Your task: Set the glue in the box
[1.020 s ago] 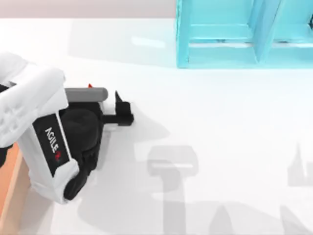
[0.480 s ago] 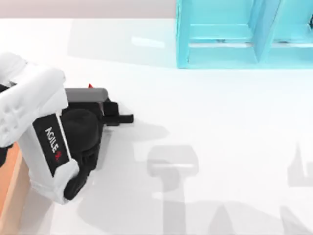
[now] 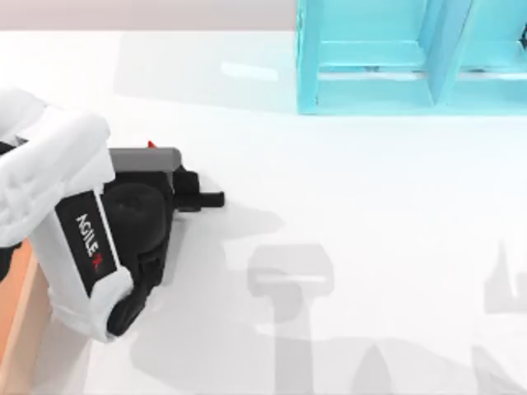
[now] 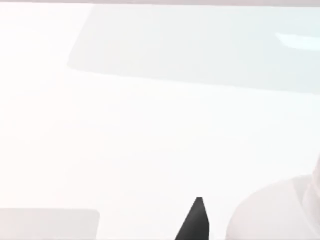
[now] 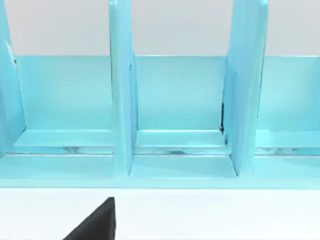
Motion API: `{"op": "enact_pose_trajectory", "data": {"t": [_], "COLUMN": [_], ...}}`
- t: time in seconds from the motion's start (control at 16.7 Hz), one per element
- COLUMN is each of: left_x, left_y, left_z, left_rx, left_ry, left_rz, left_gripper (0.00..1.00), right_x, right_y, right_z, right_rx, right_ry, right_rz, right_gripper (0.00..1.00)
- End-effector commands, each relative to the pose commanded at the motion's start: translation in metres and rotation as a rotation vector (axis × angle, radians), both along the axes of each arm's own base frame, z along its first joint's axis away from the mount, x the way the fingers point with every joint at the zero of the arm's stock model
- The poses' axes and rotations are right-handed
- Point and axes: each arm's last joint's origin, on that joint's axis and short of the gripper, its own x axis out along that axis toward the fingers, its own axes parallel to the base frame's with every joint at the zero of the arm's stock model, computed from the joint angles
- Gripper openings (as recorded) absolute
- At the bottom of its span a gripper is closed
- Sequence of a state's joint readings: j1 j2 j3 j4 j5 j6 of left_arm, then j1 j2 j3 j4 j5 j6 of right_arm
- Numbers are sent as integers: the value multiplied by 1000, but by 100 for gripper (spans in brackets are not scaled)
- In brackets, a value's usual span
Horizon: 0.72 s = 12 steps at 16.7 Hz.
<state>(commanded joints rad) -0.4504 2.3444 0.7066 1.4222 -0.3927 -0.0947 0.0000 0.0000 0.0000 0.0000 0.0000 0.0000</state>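
Tan-orange wood of the box point(image 3: 18, 304) edges the table's point(image 3: 346, 214) near left corner, mostly under my left arm. Just beyond, the left gripper point(image 3: 196, 189) has its black fingers pressed close, apparently pinching the glue point(image 3: 151, 144), whose red-orange cap tip peeks out. Farthest off stands the turquoise shelf unit point(image 3: 387, 58)

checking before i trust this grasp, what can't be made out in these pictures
- Glue: in the top view just a red tip shows; the left arm covers the bottle.
- Left gripper: whether its jaws are shut on the glue cannot be told; the wrist housing hides the contact.
- Box: cut off by the top view's left edge and covered by the arm.
- Shelf unit: cut by the top edge.
- Right gripper: the right wrist view shows one dark fingertip at its edge.
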Motion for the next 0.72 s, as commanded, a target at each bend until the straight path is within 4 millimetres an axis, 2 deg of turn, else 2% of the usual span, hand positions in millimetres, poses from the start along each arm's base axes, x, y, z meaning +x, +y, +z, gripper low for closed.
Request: {"op": "enact_pose_trajectory", "data": {"t": [0.24,0.36,0.48,0.72], "left_x": [0,1,3,4], "left_y": [-1,-1,-2,-2], "left_z": [1,8,25,73], "left_rx": [1,3,4,-2], "left_ry": [0,4,7,-5], "left_rz": [-3,-2,-2,-3], "left_gripper": [0,0,0,0], "right_x": [0,0,0,0], "right_y": [0,0,0,0], "right_z": [0,0,0,0], "right_rx": [0,0,0,0], "right_ry": [0,0,0,0], "right_rz": [0,0,0,0], "right_gripper": [100,100,100,100]}}
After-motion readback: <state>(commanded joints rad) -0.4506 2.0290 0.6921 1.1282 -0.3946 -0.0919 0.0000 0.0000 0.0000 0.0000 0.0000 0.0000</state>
